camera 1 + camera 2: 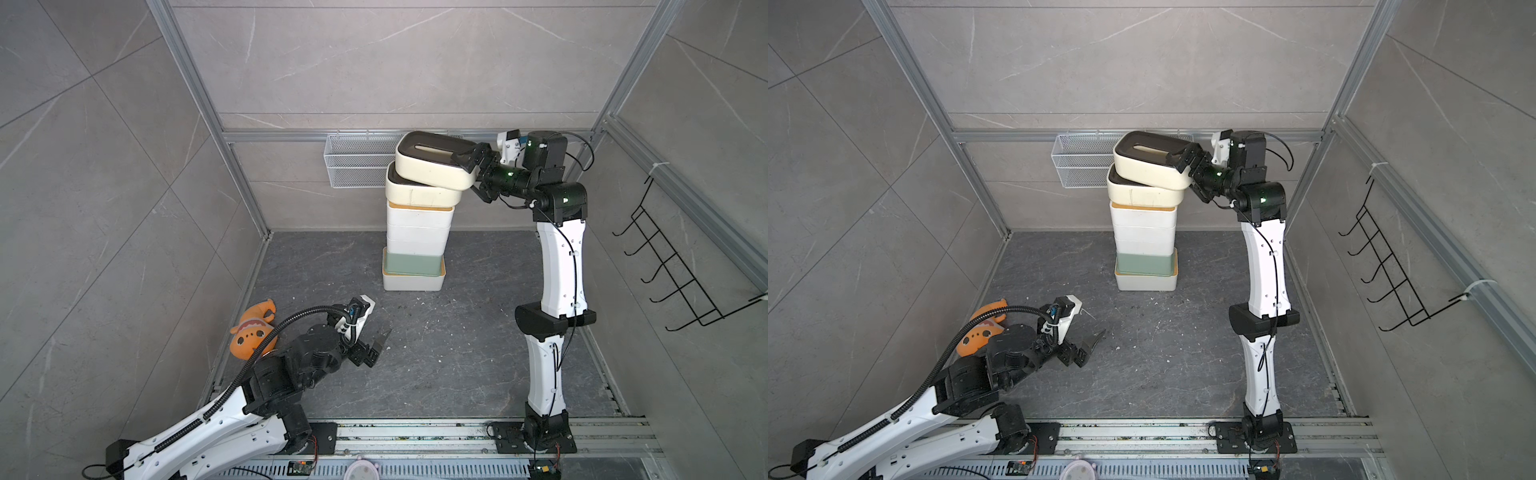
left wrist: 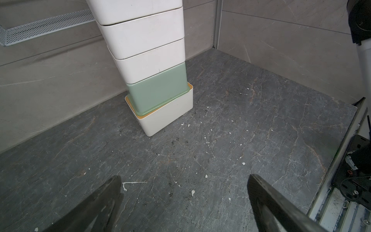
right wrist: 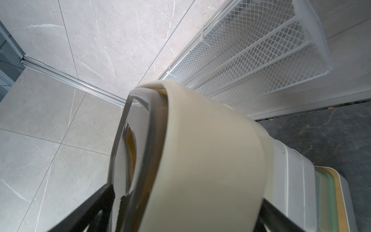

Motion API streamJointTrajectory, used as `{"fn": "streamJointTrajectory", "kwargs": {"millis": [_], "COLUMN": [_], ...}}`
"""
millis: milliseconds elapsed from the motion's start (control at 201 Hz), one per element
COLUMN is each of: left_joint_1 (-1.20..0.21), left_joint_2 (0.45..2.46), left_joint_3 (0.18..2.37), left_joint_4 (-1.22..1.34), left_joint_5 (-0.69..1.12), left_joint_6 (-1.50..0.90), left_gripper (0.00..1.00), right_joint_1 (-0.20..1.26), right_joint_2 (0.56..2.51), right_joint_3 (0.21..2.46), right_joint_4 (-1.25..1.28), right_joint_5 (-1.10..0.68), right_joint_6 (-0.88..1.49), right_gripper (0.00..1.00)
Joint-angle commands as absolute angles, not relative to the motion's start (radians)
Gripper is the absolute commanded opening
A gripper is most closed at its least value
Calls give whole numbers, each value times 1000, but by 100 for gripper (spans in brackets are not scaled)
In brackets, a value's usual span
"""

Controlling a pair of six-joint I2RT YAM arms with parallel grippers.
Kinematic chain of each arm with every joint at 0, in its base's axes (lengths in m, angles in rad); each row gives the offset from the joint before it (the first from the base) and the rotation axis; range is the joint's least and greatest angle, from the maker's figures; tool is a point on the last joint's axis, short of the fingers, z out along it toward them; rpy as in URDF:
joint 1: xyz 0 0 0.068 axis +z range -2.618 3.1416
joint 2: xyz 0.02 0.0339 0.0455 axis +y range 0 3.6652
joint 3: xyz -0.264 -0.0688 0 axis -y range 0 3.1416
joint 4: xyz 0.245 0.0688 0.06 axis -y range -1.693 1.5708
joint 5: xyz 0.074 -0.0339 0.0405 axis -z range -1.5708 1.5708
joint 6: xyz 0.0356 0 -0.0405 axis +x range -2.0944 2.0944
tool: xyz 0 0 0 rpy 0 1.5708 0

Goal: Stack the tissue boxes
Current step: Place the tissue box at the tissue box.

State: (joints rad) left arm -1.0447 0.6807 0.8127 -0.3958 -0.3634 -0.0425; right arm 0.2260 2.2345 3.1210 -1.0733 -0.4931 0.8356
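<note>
Several tissue boxes stand in one tall stack (image 1: pixel 417 226) near the back wall. From the floor up I see a white box with a bamboo lid (image 1: pixel 411 282), a sage green box (image 1: pixel 411 264) (image 2: pixel 158 90), white boxes, then a cream box (image 1: pixel 419 193). On top lies a cream box with a dark lid (image 1: pixel 432 164) (image 1: pixel 1150 166) (image 3: pixel 200 150), tilted and overhanging to the right. My right gripper (image 1: pixel 469 174) (image 1: pixel 1187 176) (image 3: pixel 186 194) is open around its right end, one finger on the lid, one underneath. My left gripper (image 1: pixel 380 345) (image 1: pixel 1090 347) (image 2: pixel 184 177) hovers open and empty over the front-left floor.
An orange plush toy (image 1: pixel 253 332) lies at the left wall, beside the left arm. A white wire mesh basket (image 1: pixel 357 162) hangs on the back wall just behind the stack. A black wire rack (image 1: pixel 673 266) juts from the right wall. A metal rail (image 1: pixel 415 432) runs along the front.
</note>
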Motion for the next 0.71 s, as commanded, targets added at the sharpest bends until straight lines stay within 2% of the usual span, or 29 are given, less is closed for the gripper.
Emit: {"fn": "streamJointTrajectory", "kwargs": {"millis": [0,703], "left_joint_1": [-1045,-1045], "left_joint_2": [678,684], "left_joint_3": [816,817], "left_joint_4": [-350,-345], "left_joint_5": [-360,-362], "left_joint_6": [-35,-37], "left_gripper": [100,100], "right_joint_1": [228,228], "right_joint_2": [2207,2185], "right_joint_3": [3135,3105], "right_joint_4": [-1109,-1021], "right_joint_5": [-478,-490], "right_joint_6": [795,843], "right_gripper": [100,100]}}
